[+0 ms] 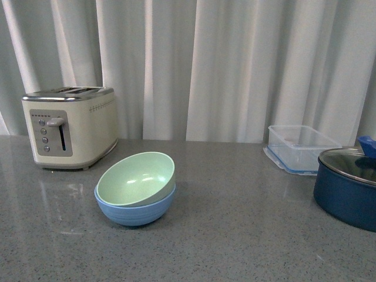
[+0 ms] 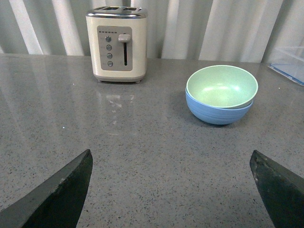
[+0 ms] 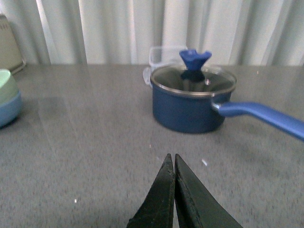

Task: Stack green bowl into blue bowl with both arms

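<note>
While the green bowl [image 1: 136, 178] sits nested inside the blue bowl [image 1: 134, 212] at lower left of the front view, it is tilted, its opening facing up and toward the camera. Both rest on the grey counter [image 1: 235, 235], near the toaster [image 1: 69, 126]. Left gripper [image 2: 171, 190] has its jaws spread wide and empty; right gripper [image 3: 173, 166] has its jaws pressed together, holding nothing

Grey speckled countertop [image 1: 247, 223], pale pleated curtain [image 1: 235, 64] behind, soft even light
</note>
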`<action>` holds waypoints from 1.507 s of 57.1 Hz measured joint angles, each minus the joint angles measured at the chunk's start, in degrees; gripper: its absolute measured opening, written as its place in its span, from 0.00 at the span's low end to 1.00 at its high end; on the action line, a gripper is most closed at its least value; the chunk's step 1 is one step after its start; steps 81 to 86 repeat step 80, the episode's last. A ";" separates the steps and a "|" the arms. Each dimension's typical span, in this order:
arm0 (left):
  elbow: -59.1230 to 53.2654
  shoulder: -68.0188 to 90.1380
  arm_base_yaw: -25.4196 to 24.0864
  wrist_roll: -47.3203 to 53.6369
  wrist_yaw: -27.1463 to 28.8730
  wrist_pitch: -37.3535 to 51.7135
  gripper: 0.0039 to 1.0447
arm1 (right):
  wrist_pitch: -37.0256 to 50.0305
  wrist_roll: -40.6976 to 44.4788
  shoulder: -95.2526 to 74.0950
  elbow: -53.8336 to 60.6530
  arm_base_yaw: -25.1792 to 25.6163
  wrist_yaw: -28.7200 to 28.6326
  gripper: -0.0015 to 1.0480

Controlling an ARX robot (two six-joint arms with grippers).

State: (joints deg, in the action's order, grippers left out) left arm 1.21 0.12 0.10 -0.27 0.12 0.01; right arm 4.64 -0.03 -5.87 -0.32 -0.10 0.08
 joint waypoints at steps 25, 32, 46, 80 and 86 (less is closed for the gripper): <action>0.00 -0.04 0.00 0.00 0.00 0.00 0.94 | -4.55 0.07 5.60 0.00 0.00 -0.13 0.33; 0.00 -0.04 0.00 0.00 0.00 0.00 0.94 | -4.55 0.07 5.62 0.00 0.00 -0.13 0.60; 0.00 -0.04 0.00 0.00 0.00 0.00 0.94 | -4.55 0.00 5.62 0.00 0.00 -0.13 0.91; 0.00 -0.04 0.00 0.00 0.00 0.00 0.94 | -4.55 0.02 5.62 0.00 0.00 -0.13 0.90; 0.00 -0.04 0.00 0.00 0.00 0.00 0.94 | -4.55 0.02 5.62 0.00 0.00 -0.13 0.90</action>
